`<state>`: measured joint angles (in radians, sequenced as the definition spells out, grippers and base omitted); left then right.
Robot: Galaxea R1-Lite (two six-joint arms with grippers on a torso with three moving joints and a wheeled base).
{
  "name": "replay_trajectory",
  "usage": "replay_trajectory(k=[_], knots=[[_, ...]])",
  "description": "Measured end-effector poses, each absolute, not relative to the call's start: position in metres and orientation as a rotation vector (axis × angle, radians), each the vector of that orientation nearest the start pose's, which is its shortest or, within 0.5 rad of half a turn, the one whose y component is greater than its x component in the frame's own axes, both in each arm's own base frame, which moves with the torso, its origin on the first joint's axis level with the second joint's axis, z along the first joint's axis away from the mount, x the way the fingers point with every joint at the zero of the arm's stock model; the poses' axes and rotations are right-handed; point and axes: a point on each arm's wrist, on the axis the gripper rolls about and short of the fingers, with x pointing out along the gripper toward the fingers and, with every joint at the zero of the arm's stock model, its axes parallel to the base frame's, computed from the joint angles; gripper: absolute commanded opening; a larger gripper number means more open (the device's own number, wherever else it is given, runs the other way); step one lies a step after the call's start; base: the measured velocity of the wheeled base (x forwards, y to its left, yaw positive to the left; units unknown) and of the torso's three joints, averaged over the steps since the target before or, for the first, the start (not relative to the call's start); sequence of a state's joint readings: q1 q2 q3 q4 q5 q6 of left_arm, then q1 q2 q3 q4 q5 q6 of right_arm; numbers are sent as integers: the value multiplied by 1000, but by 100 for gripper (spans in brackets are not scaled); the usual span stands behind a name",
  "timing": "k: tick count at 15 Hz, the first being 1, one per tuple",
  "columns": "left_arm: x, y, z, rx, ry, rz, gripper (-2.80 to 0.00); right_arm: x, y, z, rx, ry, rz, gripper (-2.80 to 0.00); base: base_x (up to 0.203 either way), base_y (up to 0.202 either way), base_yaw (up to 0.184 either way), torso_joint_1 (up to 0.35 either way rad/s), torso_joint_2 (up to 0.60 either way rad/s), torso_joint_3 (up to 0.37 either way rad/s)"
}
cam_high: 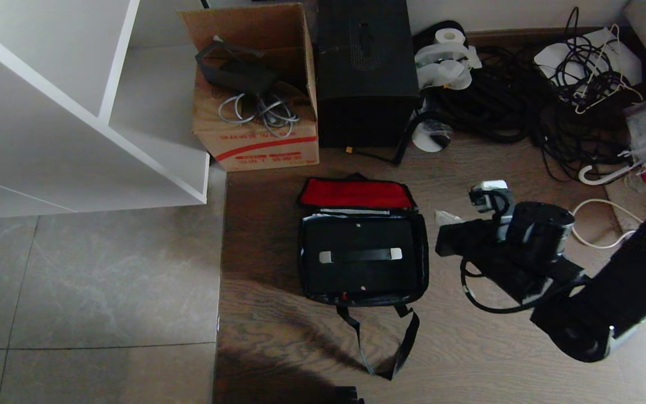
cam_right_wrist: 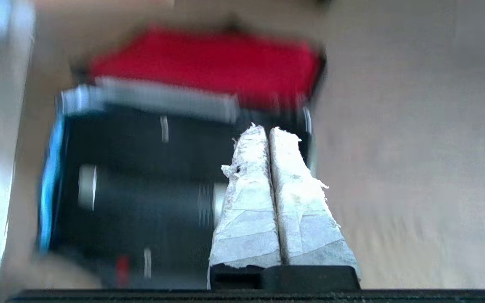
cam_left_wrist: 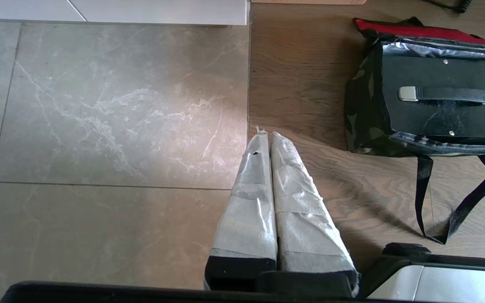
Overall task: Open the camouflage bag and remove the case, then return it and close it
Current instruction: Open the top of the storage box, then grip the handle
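The camouflage bag (cam_high: 425,264) lies open on the wooden floor, its flap folded back so that the red lining (cam_high: 356,193) faces up. Inside it lies the flat black case (cam_high: 362,278), with a black handle (cam_high: 360,255) across its top. My right gripper (cam_high: 447,217) hovers just beyond the bag's right edge, shut and empty. In the right wrist view its taped fingertips (cam_right_wrist: 267,129) sit over the case's (cam_right_wrist: 141,198) far right corner, below the red lining (cam_right_wrist: 209,63). My left gripper (cam_left_wrist: 267,135) is parked, shut and empty, above the floor, left of the bag (cam_left_wrist: 360,109).
The bag's black straps (cam_high: 390,342) trail toward me. Behind it stand a brown cardboard box (cam_high: 255,101) with cables and a tall black box (cam_high: 365,73). A white shelf unit (cam_high: 76,112) is at the left. Tangled cables (cam_high: 525,101) fill the back right.
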<state>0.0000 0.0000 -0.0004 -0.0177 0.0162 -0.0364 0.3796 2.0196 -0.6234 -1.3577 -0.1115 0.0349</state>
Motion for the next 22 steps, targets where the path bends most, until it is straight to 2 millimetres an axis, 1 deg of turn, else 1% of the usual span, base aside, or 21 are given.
replay_trajectory(k=[1,3,5,8,13,22], knots=[[-23,0,77,-36,-19,16,-280,305,119,104,36,74,283,-280,0,0,0,0,0,0],[-23,0,77,-37,-18,16,-280,295,116,101,68,107,288,-280,0,0,0,0,0,0],[-23,0,77,-37,-19,16,-280,292,115,101,88,117,288,-280,0,0,0,0,0,0],[-23,0,77,-37,-19,16,-280,287,118,102,87,121,300,-280,0,0,0,0,0,0],[-23,0,77,-31,-20,16,-280,280,119,98,79,139,302,-280,0,0,0,0,0,0],[-23,0,78,-30,-20,16,-280,283,121,98,79,137,306,-280,0,0,0,1,1,-53]])
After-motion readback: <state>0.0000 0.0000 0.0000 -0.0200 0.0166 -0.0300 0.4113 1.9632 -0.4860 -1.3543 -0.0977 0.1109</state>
